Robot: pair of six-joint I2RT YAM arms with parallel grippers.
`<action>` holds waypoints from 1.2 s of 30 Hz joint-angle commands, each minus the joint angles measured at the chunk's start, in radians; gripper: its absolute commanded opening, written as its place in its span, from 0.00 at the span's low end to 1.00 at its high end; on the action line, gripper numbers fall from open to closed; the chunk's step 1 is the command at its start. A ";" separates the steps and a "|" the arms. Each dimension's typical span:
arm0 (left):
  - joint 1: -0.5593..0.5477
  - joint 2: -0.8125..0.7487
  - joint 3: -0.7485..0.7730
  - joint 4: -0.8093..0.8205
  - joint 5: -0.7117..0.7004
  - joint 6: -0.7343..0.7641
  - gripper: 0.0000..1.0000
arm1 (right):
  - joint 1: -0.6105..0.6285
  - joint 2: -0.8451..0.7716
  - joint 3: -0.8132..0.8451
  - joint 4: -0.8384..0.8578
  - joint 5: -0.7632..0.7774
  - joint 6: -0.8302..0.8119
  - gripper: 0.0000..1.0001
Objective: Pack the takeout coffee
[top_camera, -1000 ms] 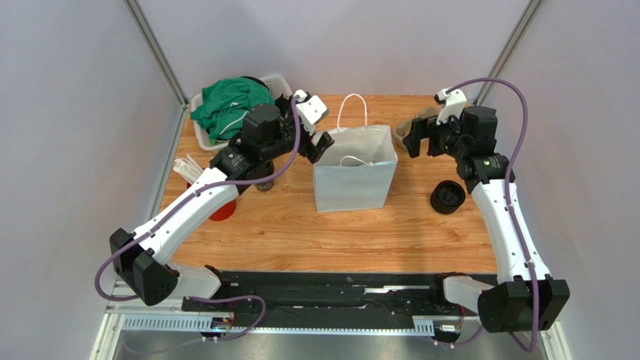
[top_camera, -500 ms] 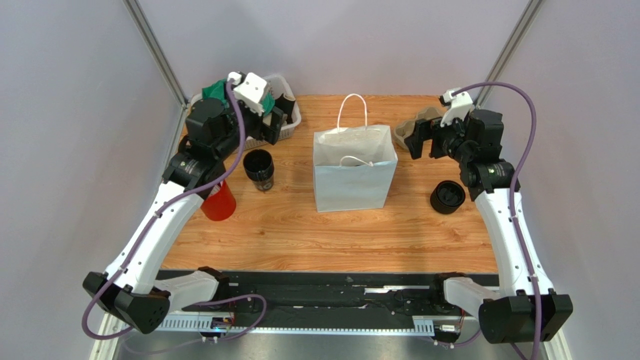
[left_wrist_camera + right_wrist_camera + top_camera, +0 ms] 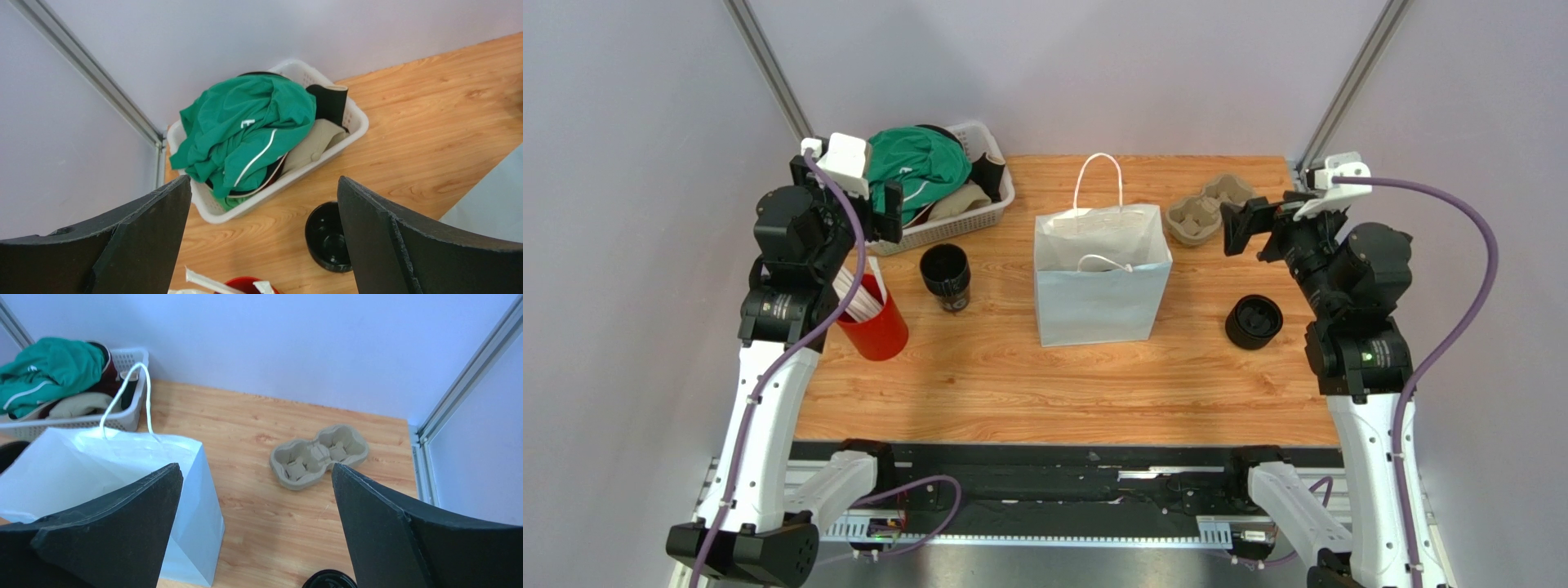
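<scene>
The takeout coffee cup (image 3: 946,276), small and black, stands upright on the wood table left of the white paper bag (image 3: 1102,288). In the left wrist view the cup (image 3: 325,236) shows its dark open mouth beside the right finger. My left gripper (image 3: 889,211) hangs open and empty above the back left area, over the basket's near edge. In that wrist view the left gripper (image 3: 263,184) holds nothing. My right gripper (image 3: 1249,230) is open and empty right of the bag, near the cardboard cup carrier (image 3: 1205,208); the right wrist view shows the gripper (image 3: 256,471) above bare table.
A white basket (image 3: 971,221) of green clothing sits at the back left. A red cup (image 3: 876,325) with white straws stands left of the black cup. A short, squat black round piece (image 3: 1254,321) lies right of the bag. Walls close in on both sides.
My left arm has swung from the bag's left edge back to the left rear, uncovering the black cup. My right arm has drawn back to the right, away from the carrier.
</scene>
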 commanded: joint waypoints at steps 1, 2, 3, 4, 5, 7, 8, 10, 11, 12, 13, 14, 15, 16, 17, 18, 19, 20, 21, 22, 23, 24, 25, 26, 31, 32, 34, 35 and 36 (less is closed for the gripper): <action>0.009 -0.021 0.032 -0.097 -0.065 0.007 0.97 | 0.025 -0.005 0.096 0.003 0.079 0.030 0.99; 0.009 -0.031 0.048 -0.117 -0.064 -0.022 0.97 | 0.026 -0.004 0.138 -0.009 0.076 0.028 0.99; 0.009 -0.045 0.060 -0.124 -0.065 -0.031 0.97 | 0.026 -0.004 0.160 -0.030 0.067 0.022 0.99; 0.010 -0.057 0.077 -0.132 -0.064 -0.037 0.97 | 0.026 -0.001 0.181 -0.043 0.040 0.015 0.99; 0.010 -0.053 0.144 -0.176 -0.073 -0.043 0.97 | 0.026 0.005 0.212 -0.058 0.030 -0.004 0.99; 0.010 -0.039 0.216 -0.206 -0.112 -0.033 0.97 | 0.026 0.015 0.290 -0.095 0.011 -0.018 0.99; 0.010 -0.041 0.282 -0.230 -0.113 -0.016 0.97 | 0.026 0.018 0.313 -0.107 0.010 -0.027 0.99; 0.010 -0.032 0.354 -0.270 -0.076 0.021 0.97 | 0.026 0.022 0.381 -0.133 0.000 -0.027 0.99; 0.010 -0.030 0.423 -0.310 -0.073 0.035 0.97 | 0.026 0.027 0.401 -0.143 -0.005 -0.027 0.99; 0.010 -0.028 0.452 -0.325 -0.073 0.038 0.97 | 0.025 0.031 0.428 -0.162 -0.013 -0.019 0.99; 0.010 -0.030 0.474 -0.334 -0.053 0.035 0.98 | 0.026 0.035 0.471 -0.172 -0.031 -0.013 0.99; 0.010 -0.030 0.511 -0.363 -0.048 0.026 0.98 | 0.026 0.042 0.494 -0.181 -0.040 -0.007 0.99; 0.010 -0.031 0.522 -0.371 -0.045 0.015 0.98 | 0.026 0.044 0.511 -0.199 -0.049 0.011 0.99; 0.010 -0.042 0.522 -0.376 -0.045 0.004 0.98 | 0.026 0.044 0.542 -0.212 -0.062 0.021 0.99; 0.010 -0.050 0.508 -0.379 -0.048 -0.017 0.98 | 0.026 0.042 0.553 -0.222 -0.066 0.030 0.99; 0.010 -0.057 0.497 -0.376 -0.053 -0.025 0.98 | 0.026 0.039 0.560 -0.247 -0.069 0.034 0.99; 0.010 -0.070 0.484 -0.373 -0.062 -0.028 0.98 | 0.028 0.038 0.568 -0.255 -0.068 0.033 0.99; 0.010 -0.076 0.455 -0.359 -0.065 -0.031 0.98 | 0.028 0.035 0.570 -0.261 -0.063 0.033 0.99; 0.010 -0.077 0.441 -0.353 -0.064 -0.030 0.98 | 0.032 0.030 0.573 -0.276 -0.059 0.033 0.99; 0.010 -0.081 0.430 -0.344 -0.108 -0.030 0.98 | 0.034 0.028 0.573 -0.281 -0.045 0.033 0.99; 0.010 -0.081 0.413 -0.330 -0.122 -0.030 0.98 | 0.035 0.025 0.573 -0.290 -0.037 0.033 0.99; 0.010 -0.082 0.407 -0.324 -0.132 -0.031 0.98 | 0.040 0.019 0.570 -0.294 -0.028 0.033 0.99; 0.010 -0.084 0.402 -0.318 -0.151 -0.033 0.98 | 0.046 0.018 0.567 -0.296 -0.010 0.030 0.99; 0.010 -0.085 0.398 -0.318 -0.151 -0.036 0.98 | 0.048 0.013 0.553 -0.298 0.000 0.027 0.99; 0.020 -0.099 0.396 -0.335 -0.122 -0.048 0.98 | 0.065 0.001 0.510 -0.290 0.036 0.015 0.99; 0.021 -0.099 0.390 -0.335 -0.114 -0.053 0.98 | 0.063 0.001 0.508 -0.288 0.036 0.012 0.99; 0.026 -0.105 0.381 -0.333 -0.097 -0.056 0.98 | 0.069 0.001 0.505 -0.285 0.033 0.015 0.99; 0.027 -0.107 0.378 -0.335 -0.094 -0.057 0.98 | 0.069 0.001 0.505 -0.285 0.030 0.016 0.99; 0.032 -0.110 0.375 -0.333 -0.093 -0.059 0.98 | 0.071 -0.001 0.505 -0.285 0.027 0.018 0.99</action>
